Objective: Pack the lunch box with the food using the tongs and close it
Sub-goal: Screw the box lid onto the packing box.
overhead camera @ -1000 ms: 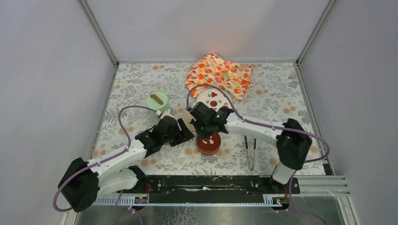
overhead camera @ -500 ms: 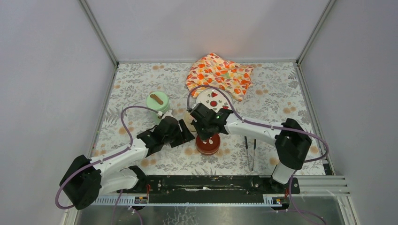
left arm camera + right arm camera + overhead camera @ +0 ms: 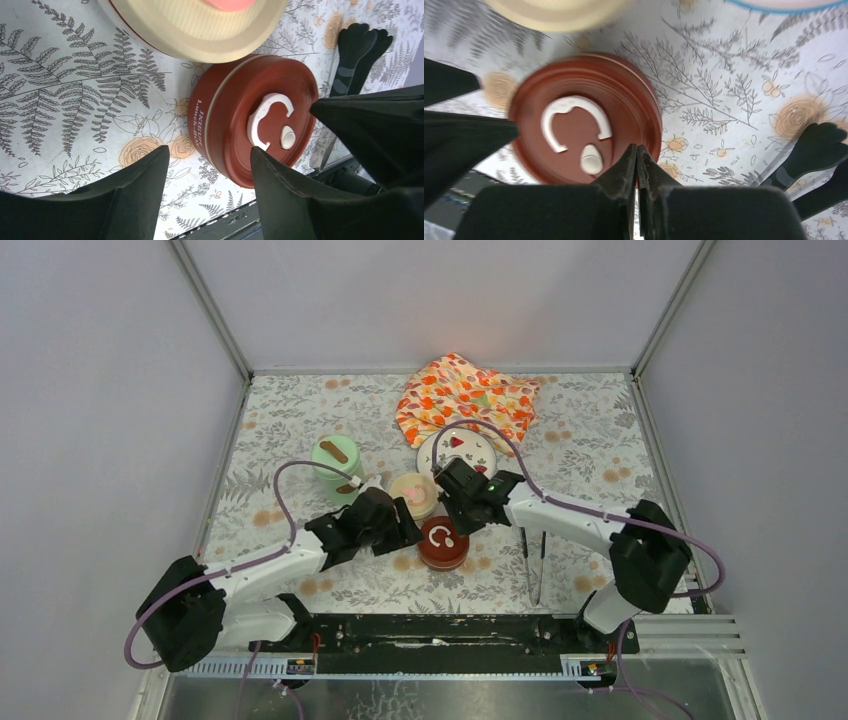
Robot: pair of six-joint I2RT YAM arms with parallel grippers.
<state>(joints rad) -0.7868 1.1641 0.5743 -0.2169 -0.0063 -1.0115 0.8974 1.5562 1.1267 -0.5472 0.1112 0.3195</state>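
Observation:
The lunch box stands as three closed pots: the mint-green one [image 3: 337,462], the cream-lidded one [image 3: 412,492] and the dark red-lidded one [image 3: 443,542]. My left gripper [image 3: 408,532] is open just left of the dark red pot [image 3: 255,120], with its jaws low over the table and gripping nothing. My right gripper [image 3: 636,147] is shut and empty, its tip over the right rim of the dark red lid [image 3: 584,117]. The tongs [image 3: 535,565] lie on the table to the right of the pots. No food shows.
A white plate [image 3: 457,448] with red fruit prints sits behind the pots. An orange flowered cloth [image 3: 466,400] lies at the back. The cream pot [image 3: 195,25] almost touches the red one. Walls close in the table on three sides.
My right gripper has drawn back to the right off the dark red lid, uncovering its white handle. My left gripper has shifted right, closer to that pot.

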